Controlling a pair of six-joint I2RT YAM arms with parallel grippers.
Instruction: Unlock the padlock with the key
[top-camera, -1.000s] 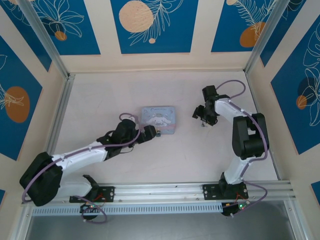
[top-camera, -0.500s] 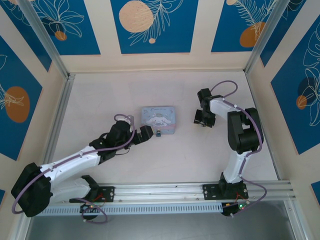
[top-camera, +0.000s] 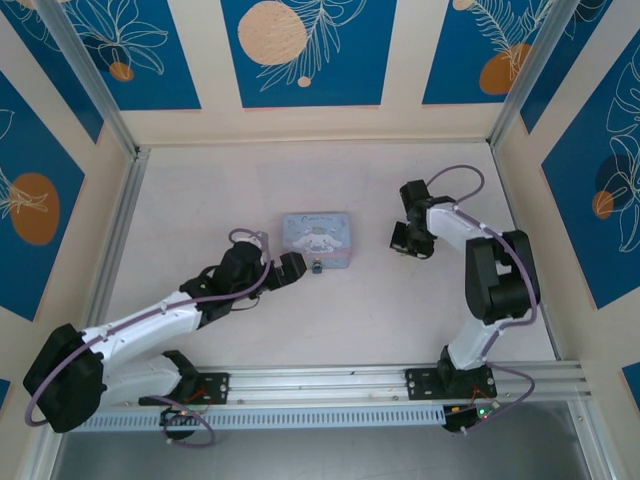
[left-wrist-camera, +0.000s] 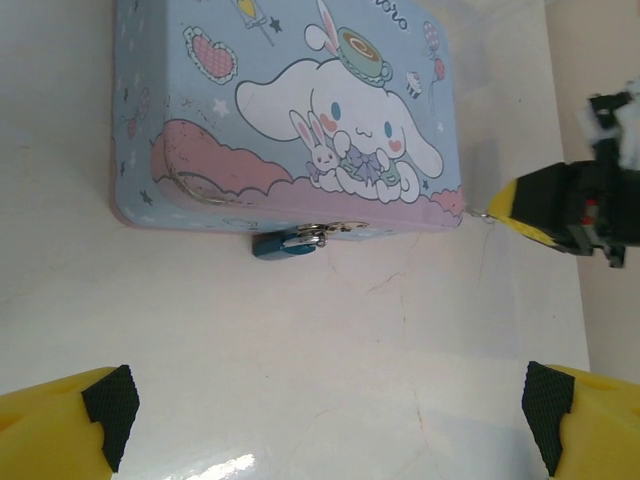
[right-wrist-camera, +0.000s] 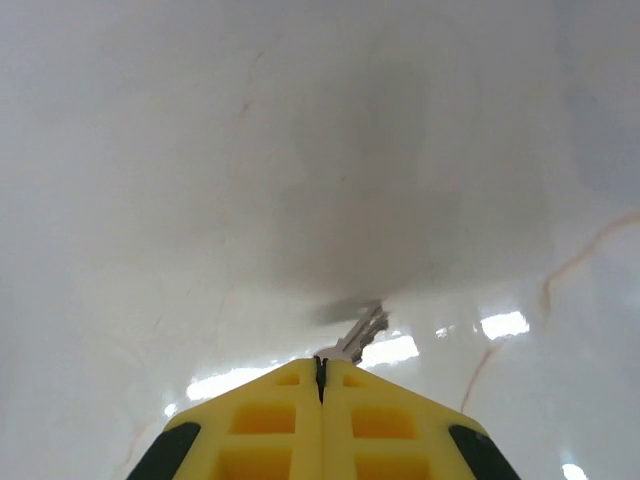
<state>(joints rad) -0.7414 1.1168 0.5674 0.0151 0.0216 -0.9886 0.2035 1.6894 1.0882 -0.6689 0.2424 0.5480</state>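
Right jaws clamp the key (right-wrist-camera: 360, 330), left jaws gape toward the padlock (left-wrist-camera: 285, 242), over a glossy white table (top-camera: 300, 180) between blue-panelled walls (top-camera: 310, 50).

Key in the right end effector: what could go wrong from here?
1. The key is pinched at the very tips of the shut right end effector, so it may twist or slip when pressed into the lock.
2. The padlock sits unheld at the clasp of the tin, and the left end effector is open and apart from it. A push could swing it or slide the tin.
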